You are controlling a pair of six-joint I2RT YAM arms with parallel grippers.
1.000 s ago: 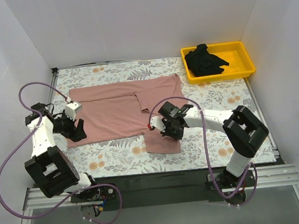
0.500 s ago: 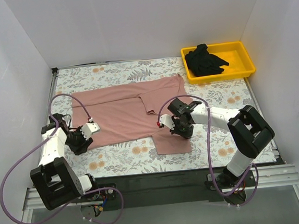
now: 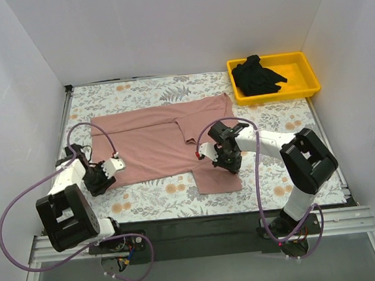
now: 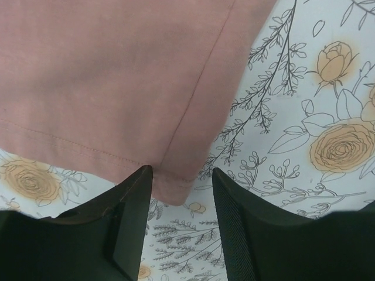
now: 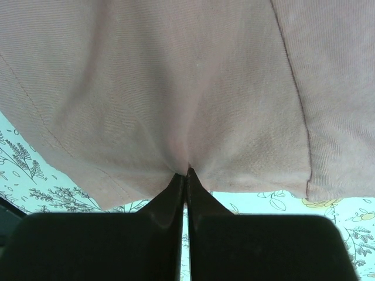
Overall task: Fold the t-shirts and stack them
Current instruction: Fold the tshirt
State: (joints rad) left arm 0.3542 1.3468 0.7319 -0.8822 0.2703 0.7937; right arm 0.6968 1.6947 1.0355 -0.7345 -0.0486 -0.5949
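The dusty pink t-shirt (image 3: 149,140) lies spread on the floral table cover, its right part folded over. My left gripper (image 3: 102,175) is open at the shirt's near left corner (image 4: 176,190); that corner lies between the two fingers, ungripped. My right gripper (image 3: 227,162) is shut on a pinch of pink fabric (image 5: 187,165) at the shirt's right lower flap. The black t-shirt (image 3: 255,75) lies crumpled in the yellow bin.
The yellow bin (image 3: 301,86) stands at the far right corner. White walls enclose the table on three sides. Purple cables loop from both arms. Bare floral table cover (image 3: 146,193) runs along the near edge.
My left gripper dropped from beside the shirt's left edge to its near left corner. My right gripper moved right with the pink fabric, dragging the lower flap rightward.
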